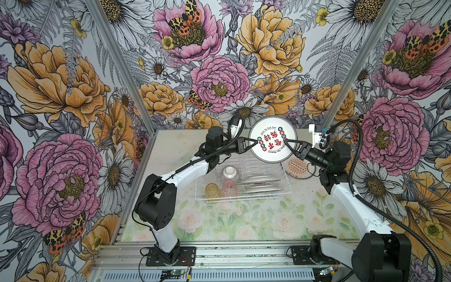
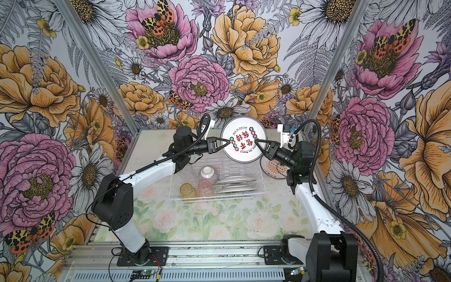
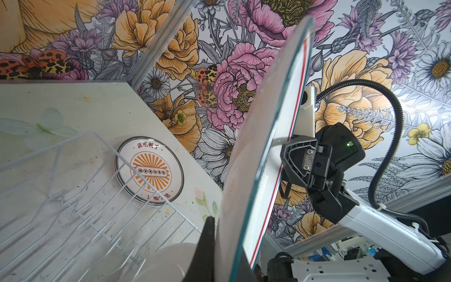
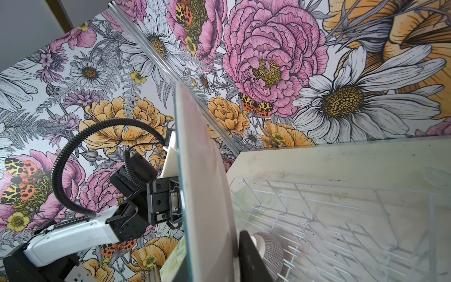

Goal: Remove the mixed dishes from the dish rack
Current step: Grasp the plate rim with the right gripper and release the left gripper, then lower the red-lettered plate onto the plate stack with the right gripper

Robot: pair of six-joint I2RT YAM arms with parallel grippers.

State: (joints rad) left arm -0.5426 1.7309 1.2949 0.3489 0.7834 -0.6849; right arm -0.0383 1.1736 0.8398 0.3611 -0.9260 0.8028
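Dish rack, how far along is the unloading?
Done: one sunburst plate lies on the table beside the dish rack. In hand: a red-lettered plate is held up, left hand and right hand clamped on opposite edges. Still to go: standing plates, the upturned bowl, the yellow tumbler and the pink tumbler sit in the rack.

— Where's the red-lettered plate (image 1: 272, 139)?
— Raised upright over the dish rack's (image 1: 258, 195) far right side, face towards us.
— And the rest?
— Sunburst plate (image 1: 296, 168) flat on the tabletop (image 1: 244, 227), right. Inside: two plates (image 1: 260, 181) on edge, upturned bowl (image 1: 230, 173), yellow tumbler (image 1: 212, 191), pink tumbler (image 1: 229, 188).
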